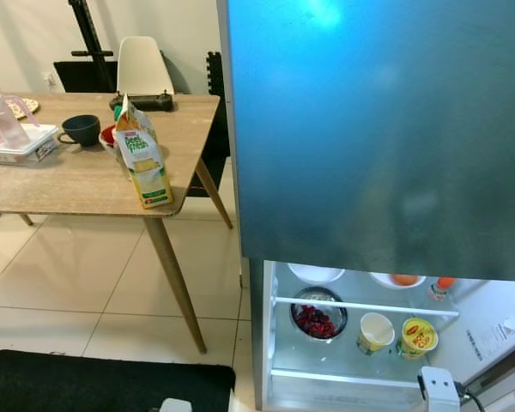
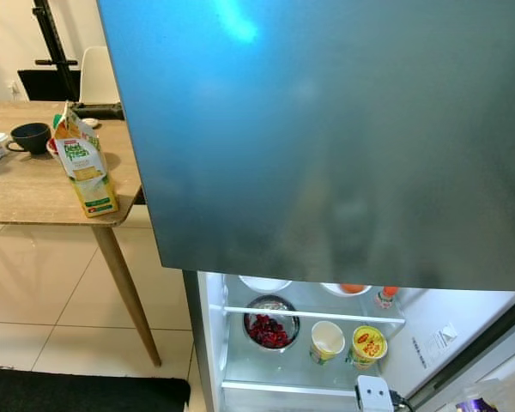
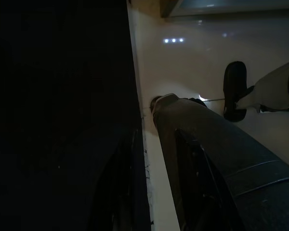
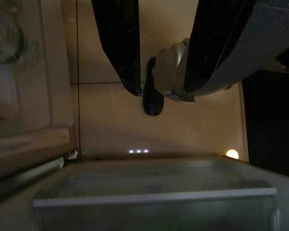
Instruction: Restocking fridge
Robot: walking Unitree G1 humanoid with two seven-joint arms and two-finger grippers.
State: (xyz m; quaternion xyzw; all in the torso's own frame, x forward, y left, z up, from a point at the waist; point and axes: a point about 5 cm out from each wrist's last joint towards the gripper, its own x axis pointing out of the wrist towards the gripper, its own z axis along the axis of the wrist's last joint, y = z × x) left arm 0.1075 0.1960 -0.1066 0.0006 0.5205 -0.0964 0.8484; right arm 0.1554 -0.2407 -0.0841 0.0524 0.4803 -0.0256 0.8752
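left eye view is showing the fridge (image 1: 378, 129) with its lower compartment standing open and lit; on its shelf a bowl of red berries (image 1: 318, 319) is sitting beside a paper cup (image 1: 376, 331) and a yellow tub (image 1: 418, 336). a juice carton (image 1: 142, 154) is standing upright near the wooden table's (image 1: 60, 184) front edge, well apart from the fridge. the right gripper (image 4: 159, 91) is hanging with fingers parted over the tiled floor. the left gripper (image 3: 159, 159) is hanging in shadow; i cannot tell its state.

Closed upper door (image 1: 378, 129) hides fridge's upper shelves — labels unreadable.
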